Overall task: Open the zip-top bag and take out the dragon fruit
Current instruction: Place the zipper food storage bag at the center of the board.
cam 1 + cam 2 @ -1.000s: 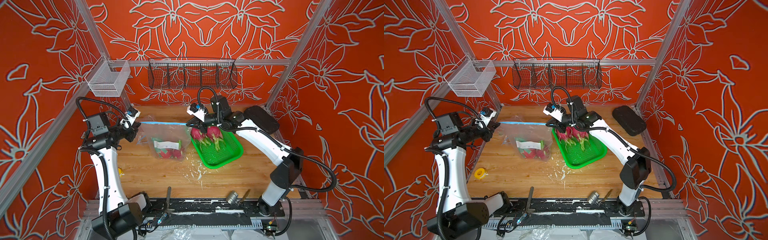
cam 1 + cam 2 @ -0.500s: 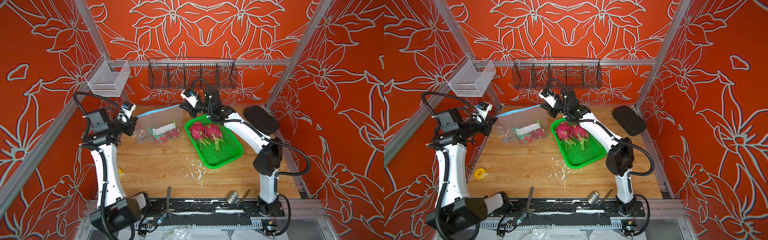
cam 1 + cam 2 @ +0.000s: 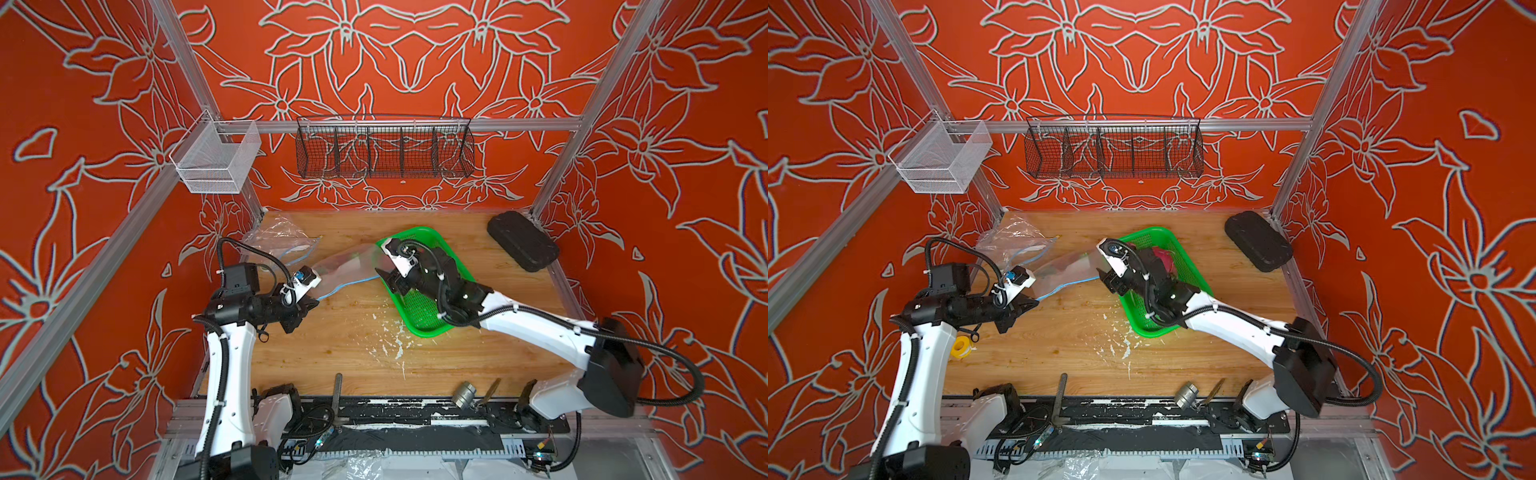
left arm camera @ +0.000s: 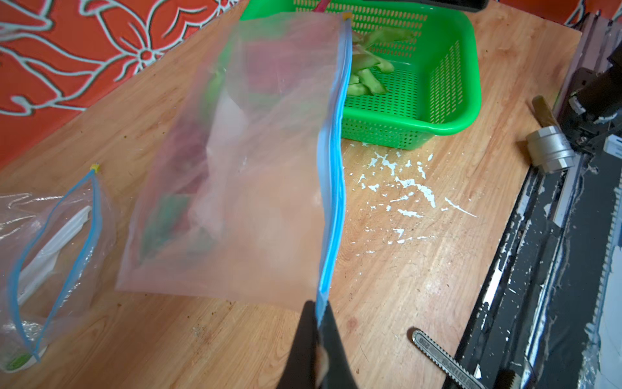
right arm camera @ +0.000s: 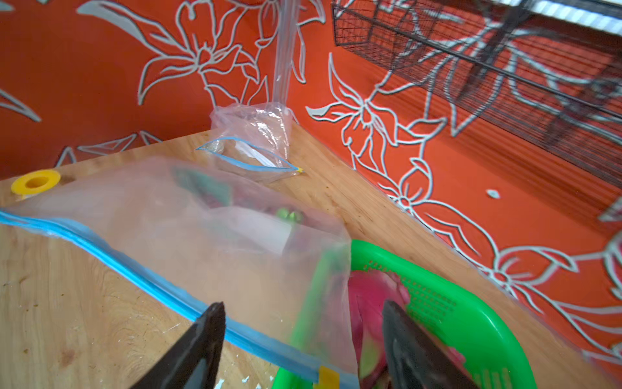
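Opening step: left hand (image 4: 318, 311) clamped on zip-top bag (image 4: 252, 168) seal, right hand (image 5: 303, 304) apart at green tray (image 4: 437, 126) edge; must pinch seal next.

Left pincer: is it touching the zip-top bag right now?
Touching. The left wrist view shows the left pincer closed on the blue zip edge of the zip-top bag.

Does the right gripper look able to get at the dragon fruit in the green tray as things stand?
Probably yes. The right gripper is open over the dragon fruit in the green tray. A broad end of the zip-top bag overlaps the tray's rim and reaches between the fingers.
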You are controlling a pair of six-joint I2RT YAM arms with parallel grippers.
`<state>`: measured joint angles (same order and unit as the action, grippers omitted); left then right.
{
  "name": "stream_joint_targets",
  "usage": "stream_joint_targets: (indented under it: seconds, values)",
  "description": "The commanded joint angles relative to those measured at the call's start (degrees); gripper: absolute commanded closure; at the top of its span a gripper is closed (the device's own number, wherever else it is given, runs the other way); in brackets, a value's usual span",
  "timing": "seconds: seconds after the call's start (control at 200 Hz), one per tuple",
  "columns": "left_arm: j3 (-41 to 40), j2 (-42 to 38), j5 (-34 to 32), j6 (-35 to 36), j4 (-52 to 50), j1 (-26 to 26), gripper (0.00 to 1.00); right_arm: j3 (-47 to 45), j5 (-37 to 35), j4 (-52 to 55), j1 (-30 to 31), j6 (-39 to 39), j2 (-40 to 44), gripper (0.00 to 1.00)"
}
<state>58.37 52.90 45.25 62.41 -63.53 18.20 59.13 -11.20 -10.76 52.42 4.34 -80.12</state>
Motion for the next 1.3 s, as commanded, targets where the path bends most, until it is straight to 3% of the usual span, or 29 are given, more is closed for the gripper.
stream_joint_targets:
  seconds: [0.0, 0.135, 0.255, 0.345, 0.43, 0.495, 0.615, 0.731, 0.851, 1.061, 1.296]
  values:
    - [-1.06, -1.34, 0.52, 4.06, -5.02, -0.95, 1.0, -9.38, -18.85, 0.11, 2.68, -18.77, 7.16, 0.25]
    - [-4.88, -2.17, -1.22, 3.52, -3.26, -2.8, 1.0, -21.04, -15.35, 0.64, 7.07, -38.29, 17.73, 0.3]
    - [-6.99, -1.97, -2.73, 0.41, -2.13, -7.49, 0.99, -26.65, -11.38, -1.34, 12.26, -50.7, 18.11, 0.33]
    - [-8.4, -1.68, -4.94, -1.36, -2.81, -12.87, 0.72, -29.73, -6.98, -6.92, 14.48, -56.9, 14.02, 0.33]
    - [-8.39, -1.31, -7.54, -1.8, -5.71, -18.15, 0.31, -31.07, -6.96, -10.32, 16.97, -59.1, 10.36, 0.33]
    - [-7.08, -1.31, -8.55, -2.04, -8.04, -20.81, 0.17, -31.04, -7.58, -10.44, 18.18, -59.59, 8.42, 0.33]
    - [-4.31, -0.45, -10.45, -5.1, -6.03, -23.81, 0.17, -31.6, -8.19, -12.5, 18.63, -59.79, 6.05, 0.34]
    - [-2.8, 2.82, -17.27, -8.77, 0.45, -27.41, 0.16, -30.68, -8.86, -13.12, 18.8, -58.83, 3.83, 0.38]
    - [-0.03, 8.61, -16.82, -9.82, 1.2, -29.0, 0.08, -28.58, -9.7, -12.04, 19.87, -56.65, 2.77, 0.42]
    - [2.78, 16.32, -17.06, -11.74, 3.45, -31.59, 0.09, -26.15, -15.68, -5.5, 21.56, -53.62, 5.56, 0.41]
    - [-3.84, 18.94, -24.85, -10.24, 8.57, -33.41, 0.09, -27.11, -22.28, -1.7, 24.68, -51.42, 10.95, 0.4]
